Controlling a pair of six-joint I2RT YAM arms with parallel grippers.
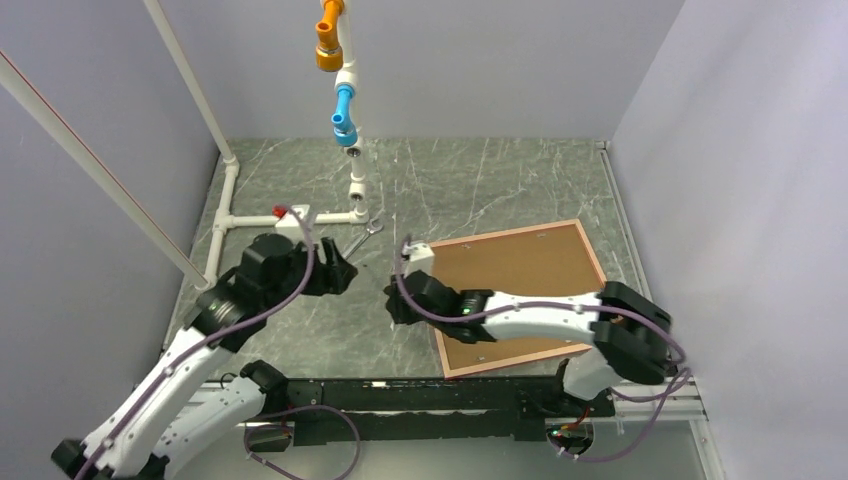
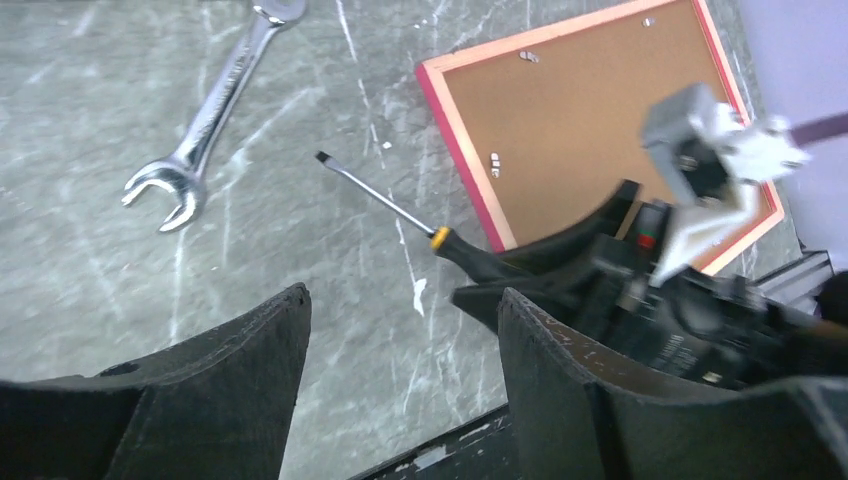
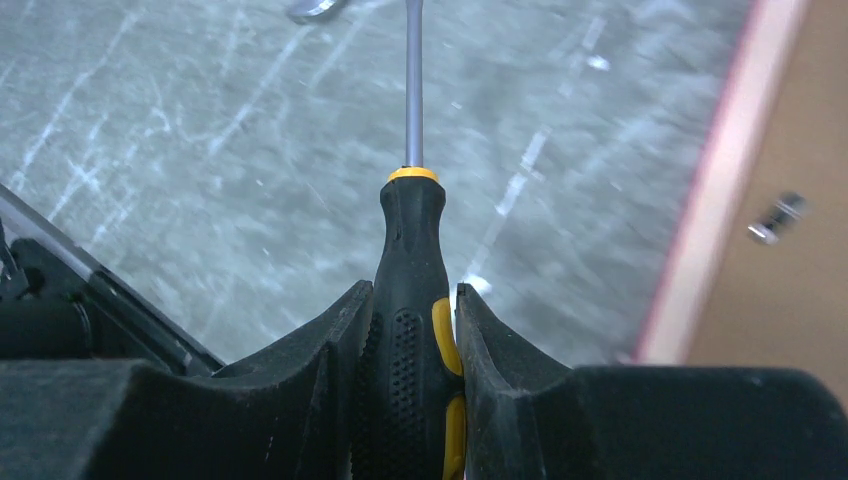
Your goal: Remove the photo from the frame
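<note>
The grey-green marbled table [image 1: 480, 190] fills the booth floor, with a white pipe structure [image 1: 225, 215] standing at its back left. The frame [image 1: 520, 262] lies flat right of centre, brown board back facing up, its pink-red border showing all round; the photo itself can't be seen from here. The right arm [image 1: 540, 318] reaches across the frame's near edge, and the left arm [image 1: 180, 370] comes in from the left. The right gripper [image 3: 413, 295] is clamped on the black-and-yellow handle of a screwdriver [image 2: 400, 212], whose blade points over bare table just beside the frame's left edge. The left gripper [image 2: 402, 300] is spread wide, holding nothing. A wrench [image 2: 205, 125] lies near the pipes. Small metal tabs [image 2: 495, 163] sit on the board
</note>
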